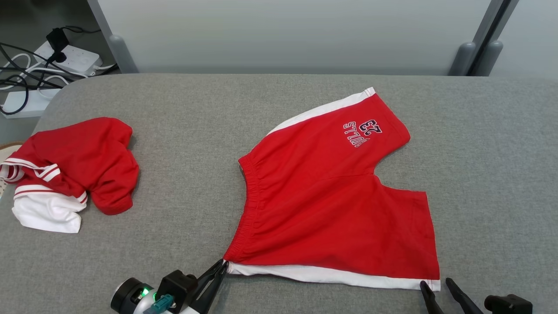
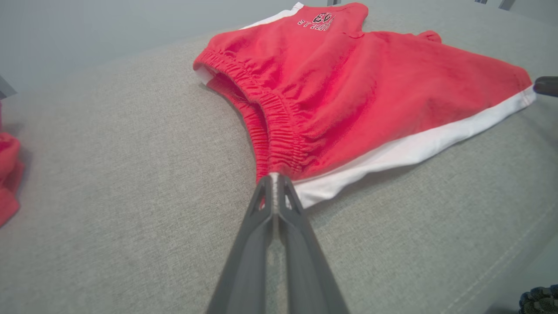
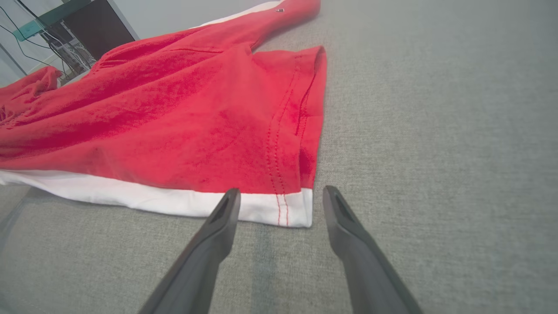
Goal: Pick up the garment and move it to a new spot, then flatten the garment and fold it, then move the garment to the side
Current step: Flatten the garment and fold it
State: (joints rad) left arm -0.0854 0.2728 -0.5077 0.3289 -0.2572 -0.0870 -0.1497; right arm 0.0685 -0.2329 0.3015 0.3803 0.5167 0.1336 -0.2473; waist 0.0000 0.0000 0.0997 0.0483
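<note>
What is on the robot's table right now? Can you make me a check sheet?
Surface: grey cloth-covered table, bare apart from the clothes.
Job's things: red shorts with white side stripes, spread mostly flat.
Clutter: second red-and-white garment, crumpled at the table's left edge.
Grippers: left gripper shut on the shorts' waistband corner; right gripper open at the leg-hem corner, not gripping.
Cables: black and white cables and white power strips on the floor, far left.
Surroundings: pale panel behind the table.
</note>
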